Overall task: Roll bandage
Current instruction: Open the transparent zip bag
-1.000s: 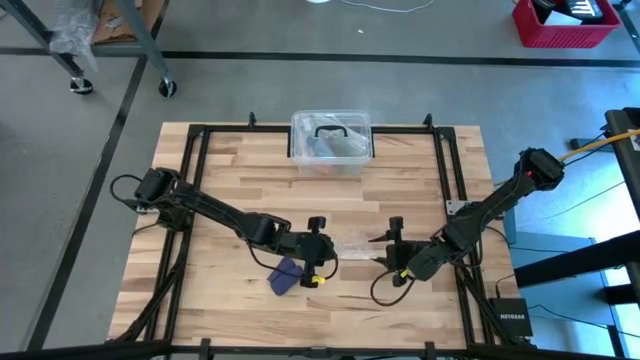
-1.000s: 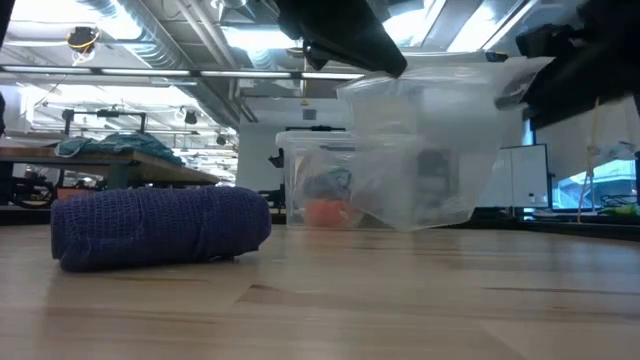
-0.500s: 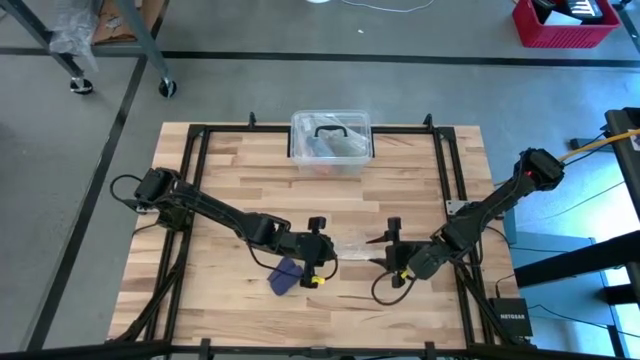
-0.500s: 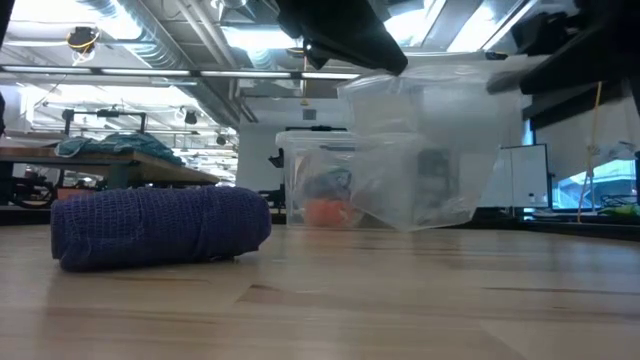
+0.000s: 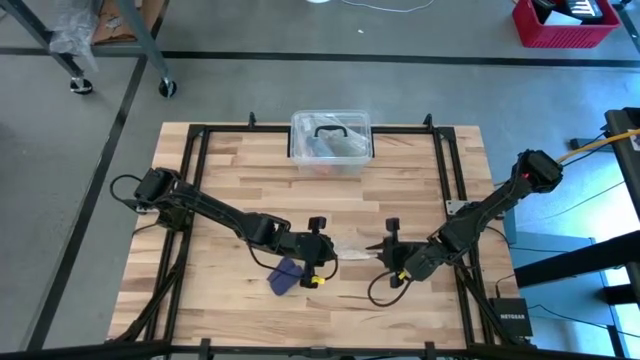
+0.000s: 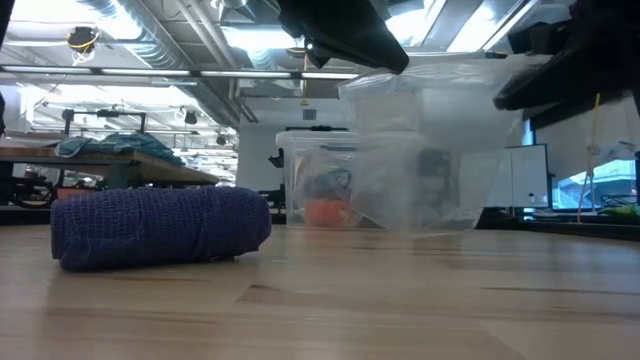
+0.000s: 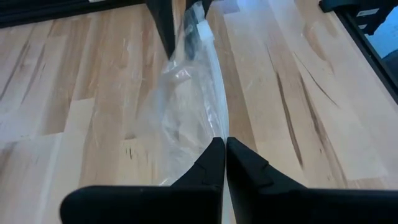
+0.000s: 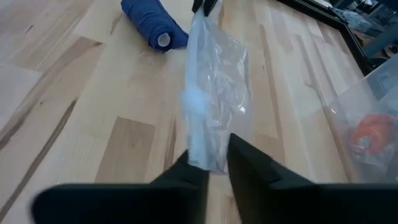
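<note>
While both arms meet mid-table: the crinkled clear plastic wrapper [image 5: 352,247] hangs stretched between them, lifted off the wooden table [image 5: 240,175].
Left gripper [image 7: 224,144]: fingers pinched together on one end of the wrapper.
Right gripper [image 8: 210,163]: fingers narrowed around the wrapper's other end.
Bandage [image 5: 285,275]: rolled into a navy-purple cylinder, lying on the table just beside the left gripper, free of both grippers.
Clear plastic box [image 5: 331,142]: at the table's far edge, black handle on its lid.
</note>
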